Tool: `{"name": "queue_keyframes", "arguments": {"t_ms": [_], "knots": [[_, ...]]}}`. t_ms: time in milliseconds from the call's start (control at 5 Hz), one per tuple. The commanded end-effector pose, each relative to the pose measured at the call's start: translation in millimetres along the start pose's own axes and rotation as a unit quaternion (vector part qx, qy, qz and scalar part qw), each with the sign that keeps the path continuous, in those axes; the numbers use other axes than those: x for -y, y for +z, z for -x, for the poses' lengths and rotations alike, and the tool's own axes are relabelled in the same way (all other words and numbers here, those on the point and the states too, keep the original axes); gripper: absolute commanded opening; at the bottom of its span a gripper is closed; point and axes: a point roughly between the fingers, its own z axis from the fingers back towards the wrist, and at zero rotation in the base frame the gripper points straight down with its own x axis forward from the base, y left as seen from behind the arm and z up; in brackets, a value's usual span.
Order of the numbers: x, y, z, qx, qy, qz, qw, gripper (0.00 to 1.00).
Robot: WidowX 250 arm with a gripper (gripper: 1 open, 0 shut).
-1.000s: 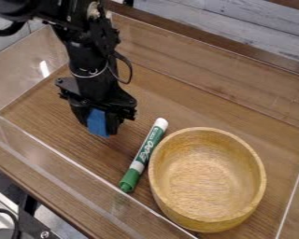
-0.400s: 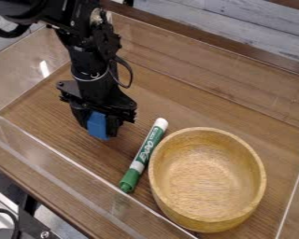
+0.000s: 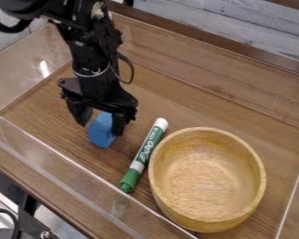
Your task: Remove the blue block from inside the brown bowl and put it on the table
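The blue block [image 3: 102, 131] stands on the brown wood-grain table [image 3: 202, 93], left of the brown bowl [image 3: 209, 213]. The bowl is empty and sits at the front right. My black gripper [image 3: 100, 116] hangs straight over the block, its fingers spread to either side of the block's top. The jaws are open and the pads do not press on the block. The block's upper end is partly hidden between the fingers.
A green-and-white marker [image 3: 145, 154] lies on the table between the block and the bowl, close to the bowl's rim. Low clear acrylic walls [image 3: 64, 173] run along the table's edges. The arm's black body [image 3: 87, 42] rises toward the upper left.
The jaws have spread apart and let go of the blue block, which now rests a little lower on the table. The arm has stayed in place.
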Motion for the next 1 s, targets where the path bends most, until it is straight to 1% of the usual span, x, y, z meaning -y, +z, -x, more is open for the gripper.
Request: {"name": "queue_keyframes", "arguments": {"t_ms": [0, 400, 800], "knots": [[1.3, 16.2, -17.3, 0.025, 0.002, 0.005, 0.9997, 1.0], [5.3, 26.3, -25.1, 0.023, 0.001, 0.015, 0.9996, 1.0], [9.3, 34.8, -35.8, 0.026, -0.002, 0.027, 0.9993, 1.0]]}}
